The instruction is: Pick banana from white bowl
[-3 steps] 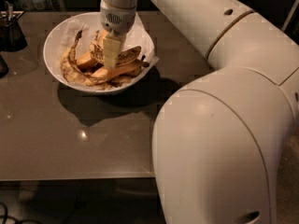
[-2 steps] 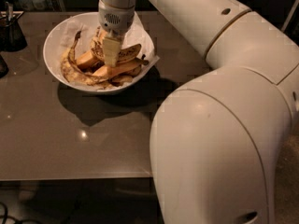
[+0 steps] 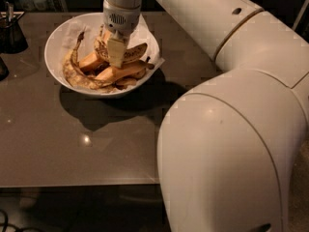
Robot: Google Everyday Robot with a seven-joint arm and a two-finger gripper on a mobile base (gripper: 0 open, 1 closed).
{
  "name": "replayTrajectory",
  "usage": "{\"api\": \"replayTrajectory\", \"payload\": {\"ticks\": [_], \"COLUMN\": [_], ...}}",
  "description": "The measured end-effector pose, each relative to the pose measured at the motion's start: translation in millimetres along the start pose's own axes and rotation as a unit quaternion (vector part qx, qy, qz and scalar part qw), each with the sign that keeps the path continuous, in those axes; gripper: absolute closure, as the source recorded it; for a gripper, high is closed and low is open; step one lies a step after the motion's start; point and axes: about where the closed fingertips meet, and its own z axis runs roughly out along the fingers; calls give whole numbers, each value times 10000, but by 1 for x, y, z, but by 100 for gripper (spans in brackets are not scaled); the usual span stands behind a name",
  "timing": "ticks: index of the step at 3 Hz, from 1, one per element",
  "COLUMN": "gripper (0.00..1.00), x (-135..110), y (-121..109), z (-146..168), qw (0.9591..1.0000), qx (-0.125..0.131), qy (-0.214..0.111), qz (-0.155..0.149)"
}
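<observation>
Little has moved: inside the white bowl (image 3: 54, 47) the gripper (image 3: 116, 52) stays low, and how far it is open cannot be told. Just right of it, the banana (image 3: 135, 52) looks light, soft and easily bruised; a gentle mid-body hold seems best.

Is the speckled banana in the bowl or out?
In: the banana lies inside the bowl, and the pincer reaches down into the bowl beside it.
</observation>
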Motion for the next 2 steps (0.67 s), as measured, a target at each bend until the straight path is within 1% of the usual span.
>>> {"api": "replayTrajectory", "payload": {"ticks": [1, 2], "gripper": [100, 100], "x": [0, -2], "y": [4, 17], "z": [-16, -37], "qw": [9996, 9983], "qx": [252, 491], "qy": [-138, -164], "qz": [-77, -280]}}
